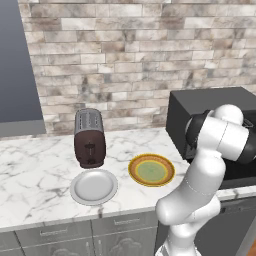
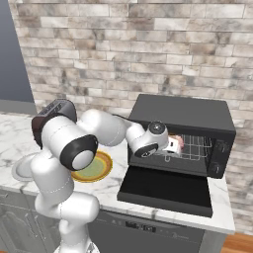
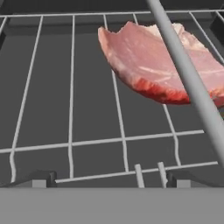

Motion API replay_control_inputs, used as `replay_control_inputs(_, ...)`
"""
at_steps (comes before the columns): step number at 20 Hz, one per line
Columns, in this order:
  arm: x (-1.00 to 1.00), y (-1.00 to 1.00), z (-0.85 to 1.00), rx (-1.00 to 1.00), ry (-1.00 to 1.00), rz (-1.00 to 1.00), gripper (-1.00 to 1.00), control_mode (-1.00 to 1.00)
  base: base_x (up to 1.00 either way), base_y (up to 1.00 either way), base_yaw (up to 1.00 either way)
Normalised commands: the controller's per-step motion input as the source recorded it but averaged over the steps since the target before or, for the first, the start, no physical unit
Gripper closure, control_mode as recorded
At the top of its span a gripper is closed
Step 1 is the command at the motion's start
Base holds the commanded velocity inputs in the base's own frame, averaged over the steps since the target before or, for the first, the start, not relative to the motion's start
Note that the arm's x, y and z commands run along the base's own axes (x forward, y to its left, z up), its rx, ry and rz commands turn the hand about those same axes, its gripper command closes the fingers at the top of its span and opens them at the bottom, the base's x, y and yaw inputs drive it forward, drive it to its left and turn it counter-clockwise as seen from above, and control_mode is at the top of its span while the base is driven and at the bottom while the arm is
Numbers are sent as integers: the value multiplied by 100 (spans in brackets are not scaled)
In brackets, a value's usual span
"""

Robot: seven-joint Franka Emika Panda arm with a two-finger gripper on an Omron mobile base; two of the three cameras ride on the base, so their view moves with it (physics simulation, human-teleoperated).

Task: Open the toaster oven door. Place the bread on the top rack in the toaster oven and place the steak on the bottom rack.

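Now the spread, empty claw (image 3: 109, 181) sits inside the toaster oven (image 2: 183, 133), steak (image 3: 162, 65) at one o'clock; withdrawing carelessly could snag the rack wire.

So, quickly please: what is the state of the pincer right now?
Pincer: open, holding nothing; the steak lies free on the bottom rack ahead of it.

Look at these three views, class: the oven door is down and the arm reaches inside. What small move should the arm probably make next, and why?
Probably draw straight back out of the toaster oven. The gripper is open, and the steak already lies free on a wire rack, apart from the fingertips. Both plates sit bare.
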Motion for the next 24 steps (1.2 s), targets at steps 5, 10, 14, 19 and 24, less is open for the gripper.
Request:
replay_control_inputs(5,-29,-11,8,1,1,0,-100,-100,0,0,0)
replay_control_inputs(10,-43,-12,10,0,11,-1,-100,-100,0,0,0)
replay_control_inputs(14,-42,-1,27,4,4,0,-100,-100,0,0,0)
replay_control_inputs(19,-49,5,42,7,4,-4,-100,-100,0,0,0)
replay_control_inputs(24,-60,4,39,7,12,-6,-100,-100,0,0,0)
